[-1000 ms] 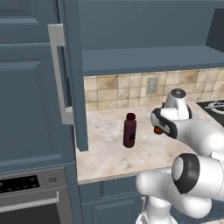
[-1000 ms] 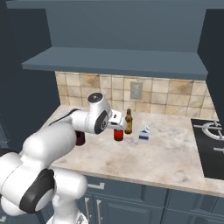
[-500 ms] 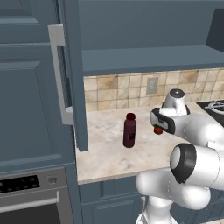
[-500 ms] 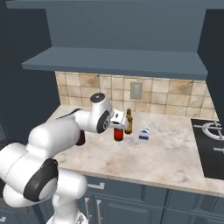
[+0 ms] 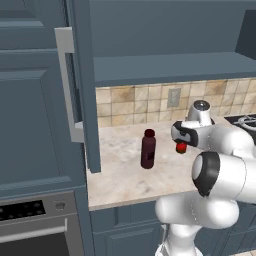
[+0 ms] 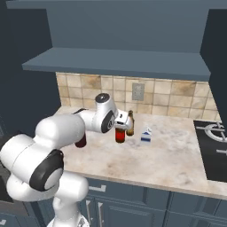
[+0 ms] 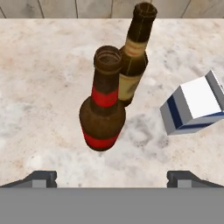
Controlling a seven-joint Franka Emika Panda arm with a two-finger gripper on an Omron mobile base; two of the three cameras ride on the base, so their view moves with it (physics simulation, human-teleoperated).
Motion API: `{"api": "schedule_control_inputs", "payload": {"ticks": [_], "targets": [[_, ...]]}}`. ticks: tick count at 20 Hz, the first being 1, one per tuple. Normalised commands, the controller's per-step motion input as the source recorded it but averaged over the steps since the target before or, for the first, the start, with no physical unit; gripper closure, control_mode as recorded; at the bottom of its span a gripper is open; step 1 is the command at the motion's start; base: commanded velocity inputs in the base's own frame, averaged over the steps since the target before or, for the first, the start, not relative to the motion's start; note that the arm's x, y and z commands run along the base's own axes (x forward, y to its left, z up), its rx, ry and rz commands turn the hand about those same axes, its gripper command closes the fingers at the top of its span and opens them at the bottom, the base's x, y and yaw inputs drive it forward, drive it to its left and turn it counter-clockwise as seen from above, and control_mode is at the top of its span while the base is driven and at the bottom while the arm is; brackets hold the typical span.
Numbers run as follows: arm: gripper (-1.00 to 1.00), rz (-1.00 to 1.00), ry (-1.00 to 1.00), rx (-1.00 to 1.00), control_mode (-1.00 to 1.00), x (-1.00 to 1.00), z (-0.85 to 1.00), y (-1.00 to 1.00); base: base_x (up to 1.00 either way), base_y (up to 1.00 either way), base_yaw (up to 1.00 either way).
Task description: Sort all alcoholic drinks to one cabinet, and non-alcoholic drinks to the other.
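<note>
Since a second ago my arm has swung slightly left; my fingers point(image 7: 112, 177) stay spread wide, released, above the red-label beer bottle point(image 7: 102, 108). The tan-label beer bottle point(image 7: 133, 61) stands just behind it, a carton point(image 7: 194, 108) nearby on the table point(image 7: 39, 87); the maroon bottle point(image 5: 148, 149) stands apart.

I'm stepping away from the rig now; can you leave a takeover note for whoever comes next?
Claw: open, empty, above the red-label beer bottle.
Tan-label beer bottle stands just behind it; small white-and-blue carton beside them on the counter.
Maroon bottle stands apart, nearer the open cabinet door.
Done: nothing sorted yet.
Left: all three bottles and the carton into cabinets, beers together, non-alcoholic drinks separately.
</note>
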Motion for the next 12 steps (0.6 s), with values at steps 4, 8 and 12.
{"api": "schedule_control_inputs", "payload": {"ticks": [4,8,12], "targets": [[-1.00,0.00,0.00,0.00,-1.00,0.19,-0.06,-0.05,0.00,0.00,0.00],[-1.00,0.00,0.00,0.00,-1.00,0.13,-0.09,-0.01,0.00,0.00,0.00],[-1.00,0.00,0.00,0.00,-1.00,0.10,-0.15,0.00,0.00,0.00,0.00]]}}
